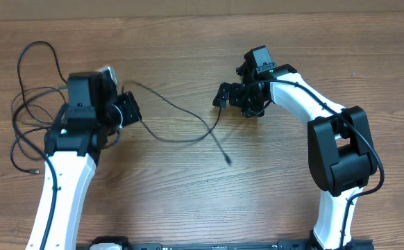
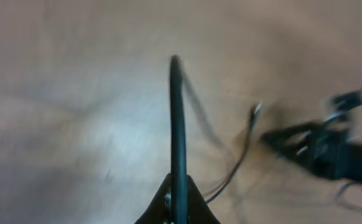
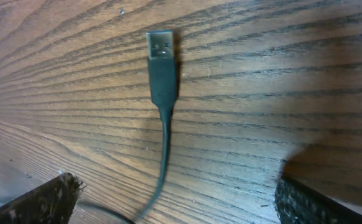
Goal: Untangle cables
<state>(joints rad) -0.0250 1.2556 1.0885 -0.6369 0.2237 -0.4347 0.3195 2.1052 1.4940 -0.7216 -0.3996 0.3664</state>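
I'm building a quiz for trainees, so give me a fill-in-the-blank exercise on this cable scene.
1. The left gripper is shut on one thin black ___.
2. Between the right gripper's open fingers, a plug of the ___ type lies on the table.
3. The tangled loops lie on the robot's ___ side.
Missing words: cable; USB; left.

No legible text or markings anywhere.
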